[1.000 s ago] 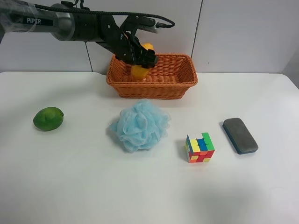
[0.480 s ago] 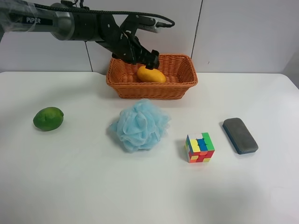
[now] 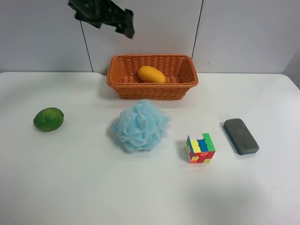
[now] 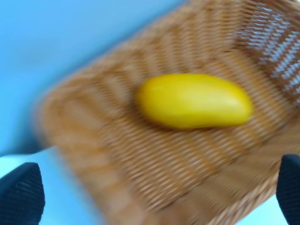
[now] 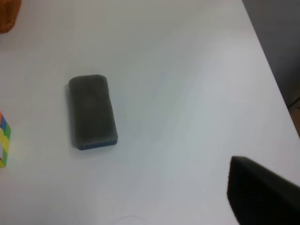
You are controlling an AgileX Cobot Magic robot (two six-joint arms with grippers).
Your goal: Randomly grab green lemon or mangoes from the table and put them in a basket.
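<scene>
The yellow-orange mango (image 3: 151,74) lies inside the wicker basket (image 3: 117,86) at the back of the white table (image 3: 84,187). The green lemon (image 3: 48,119) rests on the table at the exterior high view's left. My left gripper (image 3: 121,22) hangs high above the basket's left end, empty. In the left wrist view the gripper (image 4: 154,193) is open, its fingertips (image 4: 21,196) spread wide above the basket (image 4: 84,136) and the mango (image 4: 194,100). In the right wrist view only one dark finger (image 5: 262,197) shows, above bare table.
A blue bath puff (image 3: 140,125) sits in front of the basket. A coloured puzzle cube (image 3: 200,148) and a dark grey eraser block (image 3: 240,136) lie to its right; the block also shows in the right wrist view (image 5: 91,111). The table's right edge (image 5: 267,61) is near.
My left gripper let go of the mango, which now lies flat in the basket. The arm has risen up and back, away from the basket.
</scene>
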